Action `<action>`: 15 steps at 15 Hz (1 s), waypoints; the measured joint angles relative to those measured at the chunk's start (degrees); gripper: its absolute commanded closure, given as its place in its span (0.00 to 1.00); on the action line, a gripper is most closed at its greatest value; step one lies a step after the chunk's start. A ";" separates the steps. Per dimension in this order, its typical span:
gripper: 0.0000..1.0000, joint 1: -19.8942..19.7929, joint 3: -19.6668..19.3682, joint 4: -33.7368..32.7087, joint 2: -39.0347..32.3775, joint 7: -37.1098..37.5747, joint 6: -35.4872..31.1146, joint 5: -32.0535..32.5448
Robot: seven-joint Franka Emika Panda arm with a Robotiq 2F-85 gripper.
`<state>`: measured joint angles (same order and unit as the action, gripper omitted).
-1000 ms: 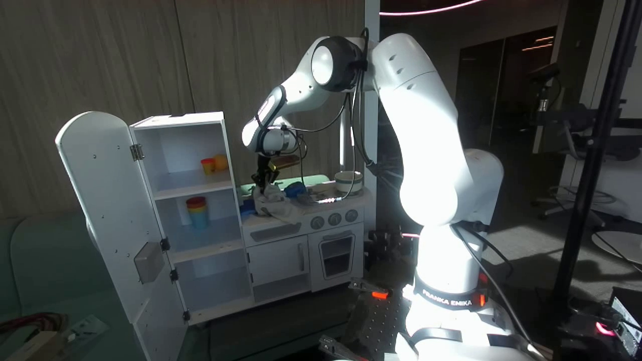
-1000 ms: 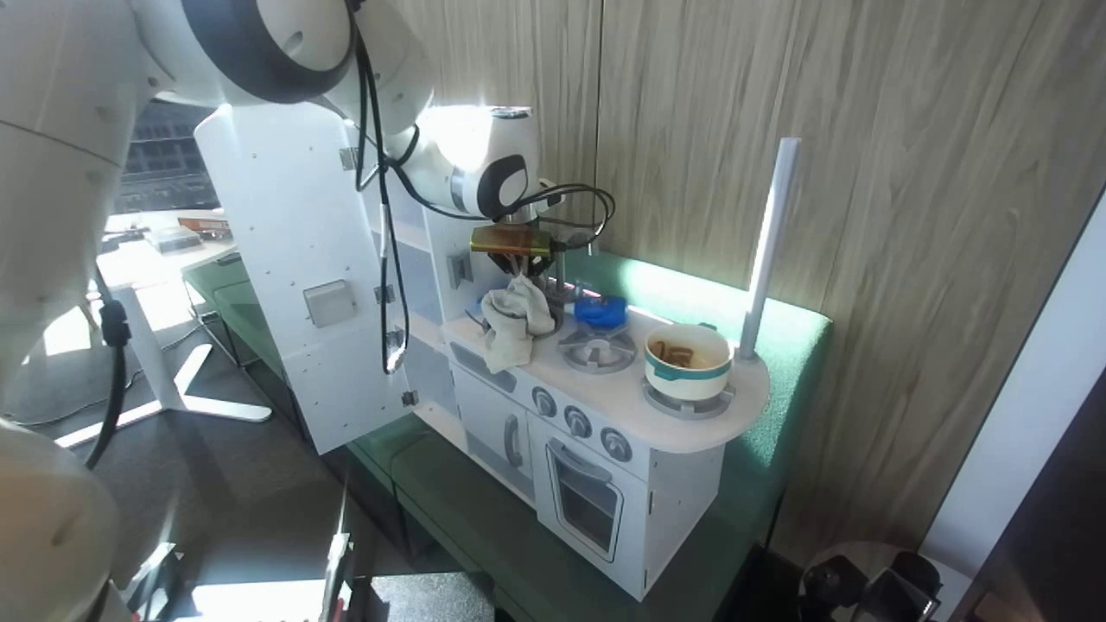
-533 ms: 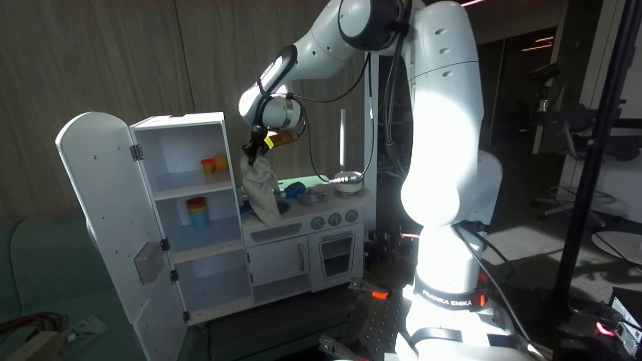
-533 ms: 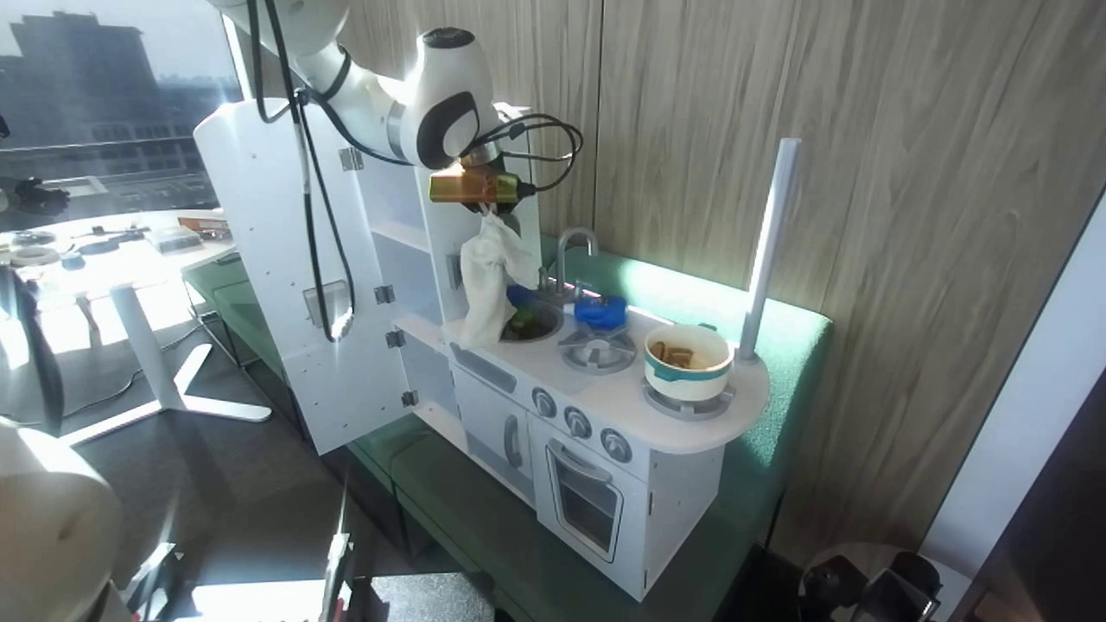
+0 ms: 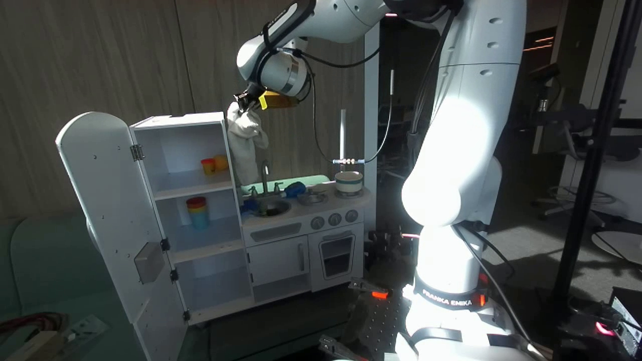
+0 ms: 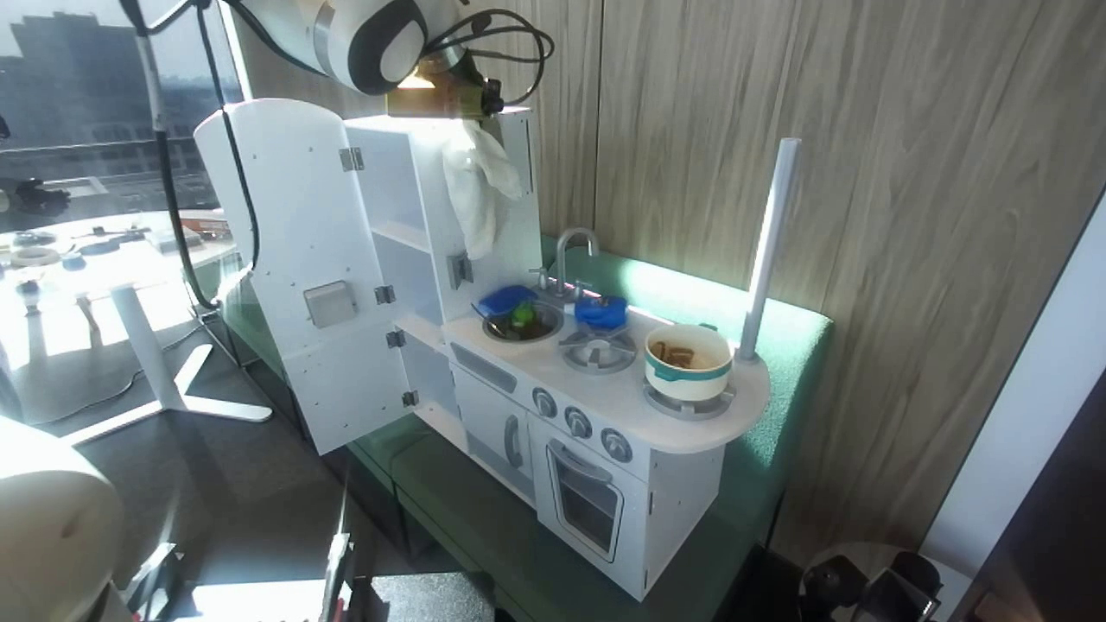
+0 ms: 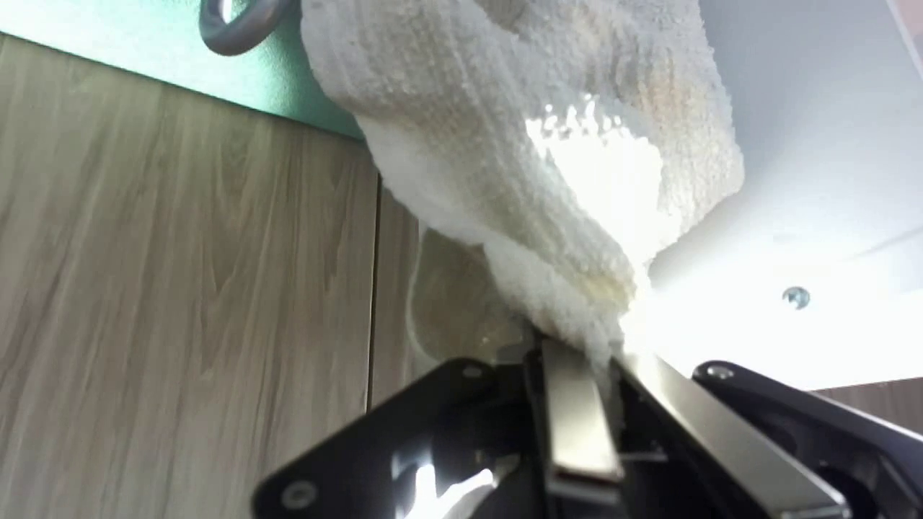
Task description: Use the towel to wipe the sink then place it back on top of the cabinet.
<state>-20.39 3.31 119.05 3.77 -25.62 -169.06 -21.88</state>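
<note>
Wood wall (image 5: 100, 60) behind, your hand (image 7: 600, 355) has the towel (image 6: 473, 186) pinched, dangling beside the cabinet (image 5: 200, 118), mostly below its top; swing over too low and it'll probably snag and slip loose

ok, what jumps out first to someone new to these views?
First, the white robot arm, its gripper shut on a pale towel hanging beside the tall cabinet, whose door stands open. Next, the teal-banded pot on a burner and a bright green item in the sink.
</note>
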 measured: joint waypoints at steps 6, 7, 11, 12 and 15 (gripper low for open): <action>0.97 2.41 0.62 -2.96 1.21 0.08 -12.34 -3.55; 0.97 2.97 1.09 -3.72 0.77 0.18 -14.18 -3.55; 0.97 4.51 3.74 -7.50 -3.20 0.66 -19.10 -3.02; 0.97 4.74 4.19 -8.57 -4.68 0.66 -19.62 -2.84; 0.96 5.94 4.46 -12.20 -9.58 0.66 -20.22 -1.91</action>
<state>-14.45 7.77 106.85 -5.82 -24.96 -189.29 -23.79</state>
